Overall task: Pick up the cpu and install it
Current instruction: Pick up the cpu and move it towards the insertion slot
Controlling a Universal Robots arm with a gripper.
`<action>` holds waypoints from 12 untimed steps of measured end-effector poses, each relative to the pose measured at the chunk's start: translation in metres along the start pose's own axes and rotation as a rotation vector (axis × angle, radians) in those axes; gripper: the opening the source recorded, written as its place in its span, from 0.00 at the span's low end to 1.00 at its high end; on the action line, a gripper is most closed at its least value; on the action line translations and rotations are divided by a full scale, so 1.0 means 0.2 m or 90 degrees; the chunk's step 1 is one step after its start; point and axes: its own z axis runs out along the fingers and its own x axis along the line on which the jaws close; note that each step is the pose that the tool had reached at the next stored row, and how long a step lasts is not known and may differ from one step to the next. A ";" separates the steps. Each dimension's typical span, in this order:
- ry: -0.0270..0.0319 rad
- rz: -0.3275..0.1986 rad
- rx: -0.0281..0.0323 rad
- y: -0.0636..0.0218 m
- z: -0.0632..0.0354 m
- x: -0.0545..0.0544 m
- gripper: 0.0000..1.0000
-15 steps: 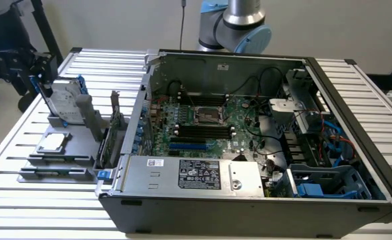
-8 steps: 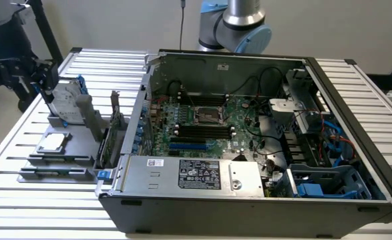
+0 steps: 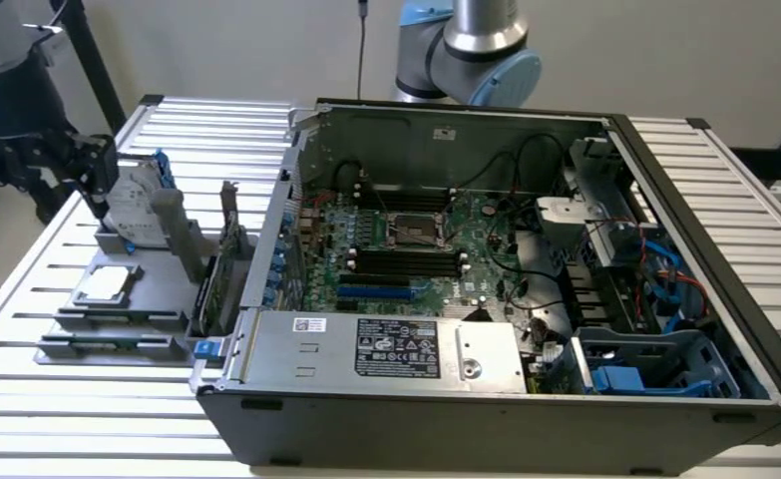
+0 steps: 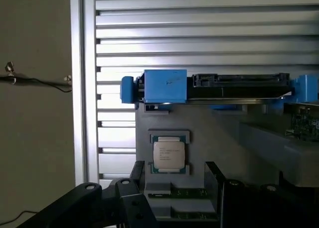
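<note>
The cpu (image 3: 108,284) is a small silver square lying flat in a recess of the grey parts holder (image 3: 164,299), at the exterior view's left of the open computer case (image 3: 497,399). My black gripper (image 3: 87,172) hangs above the far end of that holder, well above the cpu and apart from it. In the wrist view the cpu (image 4: 168,155) lies in its pocket, and my gripper (image 4: 174,172) is open, its two dark fingertips (image 4: 136,169) standing wide on either side with nothing between them. The motherboard's bare socket (image 3: 410,231) sits in the middle of the case.
A silver hard drive with blue brackets (image 4: 164,86) stands on edge on the holder beyond the cpu. Dark memory sticks (image 3: 111,344) lie at its near end. An upright card (image 3: 226,259) stands between the holder and the case wall. The slatted metal table (image 3: 44,419) surrounds everything.
</note>
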 end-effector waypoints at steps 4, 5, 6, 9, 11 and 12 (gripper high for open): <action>0.0001 -0.001 0.0001 -0.015 0.036 0.00 0.62; 0.0000 -0.001 0.0001 -0.019 0.045 0.00 0.67; 0.0000 -0.001 0.0001 -0.022 0.054 0.01 0.67; 0.0000 -0.001 0.0001 -0.033 0.082 0.01 0.67; 0.0000 -0.002 0.0001 -0.039 0.099 0.01 0.67; 0.0000 -0.002 0.0000 -0.043 0.109 0.01 0.67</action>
